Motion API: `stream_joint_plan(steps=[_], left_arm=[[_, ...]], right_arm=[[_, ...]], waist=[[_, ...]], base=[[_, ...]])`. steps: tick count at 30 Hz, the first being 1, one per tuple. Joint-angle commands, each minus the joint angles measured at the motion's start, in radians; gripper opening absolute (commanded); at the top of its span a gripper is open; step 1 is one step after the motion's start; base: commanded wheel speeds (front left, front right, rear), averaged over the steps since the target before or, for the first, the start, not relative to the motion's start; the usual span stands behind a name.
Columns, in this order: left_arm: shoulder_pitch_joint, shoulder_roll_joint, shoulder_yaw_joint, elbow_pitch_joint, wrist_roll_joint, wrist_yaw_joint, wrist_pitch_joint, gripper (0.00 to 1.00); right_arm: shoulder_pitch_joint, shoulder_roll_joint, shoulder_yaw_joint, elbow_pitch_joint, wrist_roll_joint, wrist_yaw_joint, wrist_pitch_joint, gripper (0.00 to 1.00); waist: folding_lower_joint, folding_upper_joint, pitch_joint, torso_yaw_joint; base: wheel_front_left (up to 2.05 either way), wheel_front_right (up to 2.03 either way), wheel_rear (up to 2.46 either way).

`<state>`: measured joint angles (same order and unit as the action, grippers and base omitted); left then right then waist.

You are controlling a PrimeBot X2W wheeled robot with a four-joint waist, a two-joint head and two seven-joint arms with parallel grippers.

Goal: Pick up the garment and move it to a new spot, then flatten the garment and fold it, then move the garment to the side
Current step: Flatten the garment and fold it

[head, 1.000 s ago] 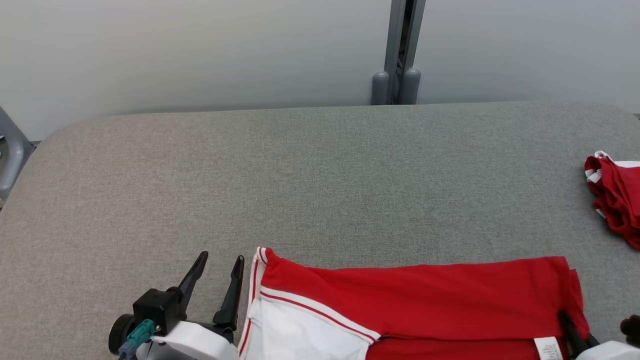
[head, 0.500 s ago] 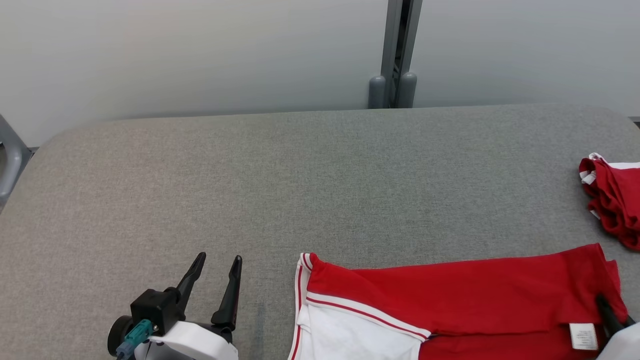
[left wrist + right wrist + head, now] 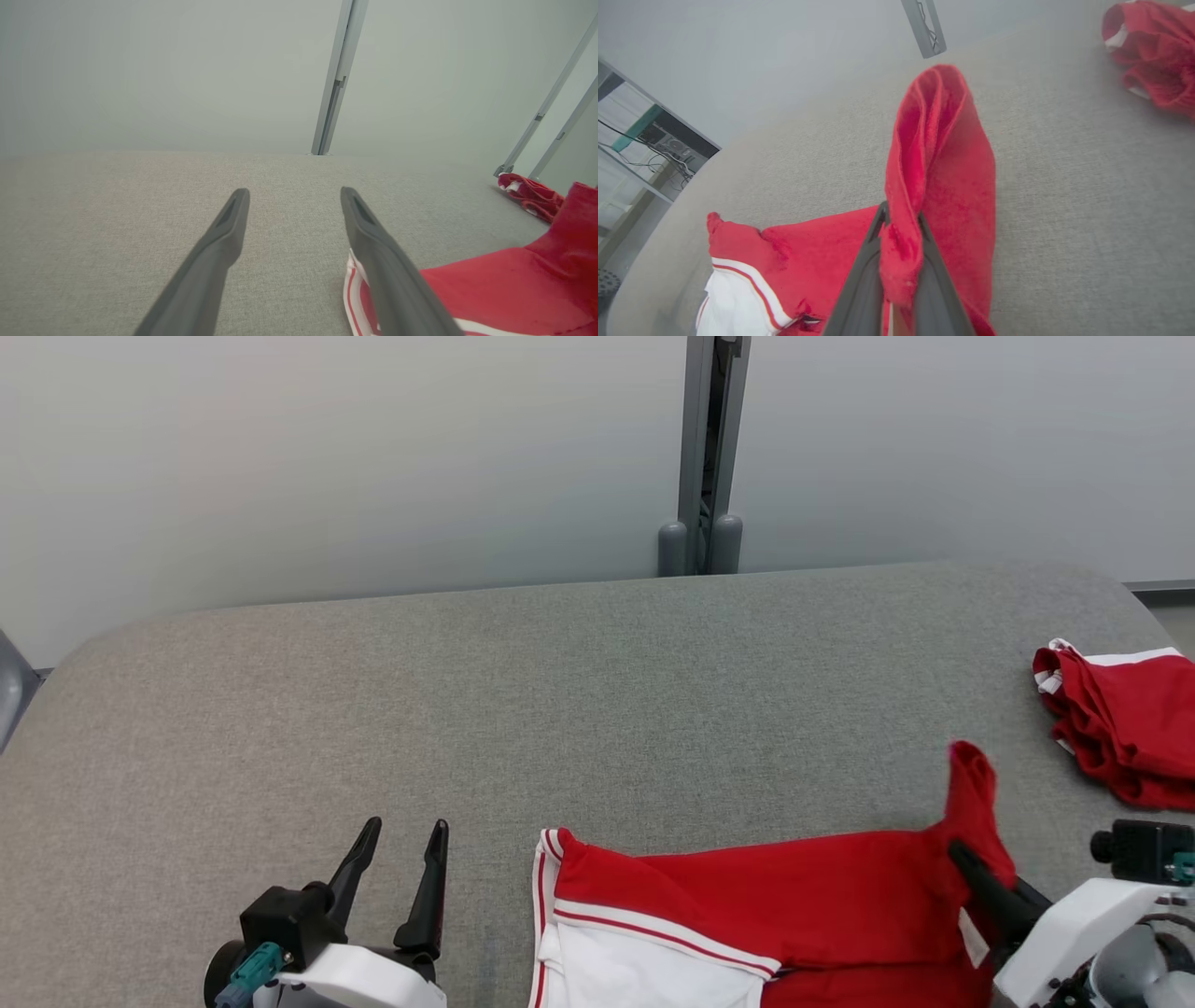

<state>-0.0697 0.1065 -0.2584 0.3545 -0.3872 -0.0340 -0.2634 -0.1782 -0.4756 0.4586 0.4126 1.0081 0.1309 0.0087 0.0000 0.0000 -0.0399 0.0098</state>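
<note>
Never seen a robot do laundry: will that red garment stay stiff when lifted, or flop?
Probably floppy: the corner pinched in the right gripper curls over itself while the rest of the garment sags to the table. Likely light, since a narrow pinch raises it. It may drag on the woven cover.

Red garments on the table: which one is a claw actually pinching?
The red-and-white garment spread nearest the robot; the right claw pinches its raised corner. The crumpled one lies apart, untouched.
</note>
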Motion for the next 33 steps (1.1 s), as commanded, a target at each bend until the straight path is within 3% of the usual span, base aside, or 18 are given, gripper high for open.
stream_joint_plan(steps=[1, 10, 12, 17, 24, 33], left_arm=[[0.005, -0.001, 0.007, 0.002, 0.005, -0.004, -0.002, 1.00], [0.004, -0.010, 0.030, 0.005, 0.009, -0.008, -0.002, 1.00], [0.008, -0.016, 0.030, 0.005, 0.014, -0.013, -0.002, 1.00], [0.013, -0.025, 0.024, 0.014, 0.019, -0.020, -0.002, 1.00], [-0.007, -0.033, 0.030, 0.019, 0.024, -0.026, -0.002, 1.00], [-0.028, -0.038, 0.029, 0.027, 0.031, -0.035, -0.002, 1.00]], right_arm=[[0.015, 0.005, -0.006, -0.025, 0.009, 0.000, 0.017, 0.00], [0.081, 0.192, -0.042, -0.256, 0.054, 0.000, 0.175, 0.00], [0.097, 0.269, -0.047, -0.288, 0.047, 0.000, 0.212, 0.00], [0.102, 0.371, -0.042, -0.280, 0.002, 0.000, 0.240, 0.00], [0.090, 0.418, -0.015, -0.234, -0.022, 0.000, 0.244, 0.00], [0.032, 0.423, 0.048, -0.122, 0.039, 0.000, 0.177, 0.00]], waist=[[0.0000, 0.0000, -0.004, 0.001], [0.0000, 0.0000, -0.016, 0.027], [0.0000, 0.0000, -0.015, 0.044], [0.0000, 0.0000, -0.009, 0.079], [0.0000, 0.0000, 0.014, 0.145], [0.0000, 0.0000, 0.068, 0.200]], base=[[0.00, 0.00, 0.00], [0.00, 0.00, 0.00], [0.00, 0.00, 0.00], [0.00, 0.00, 0.00], [0.00, 0.00, 0.00], [0.00, 0.00, 0.00]])
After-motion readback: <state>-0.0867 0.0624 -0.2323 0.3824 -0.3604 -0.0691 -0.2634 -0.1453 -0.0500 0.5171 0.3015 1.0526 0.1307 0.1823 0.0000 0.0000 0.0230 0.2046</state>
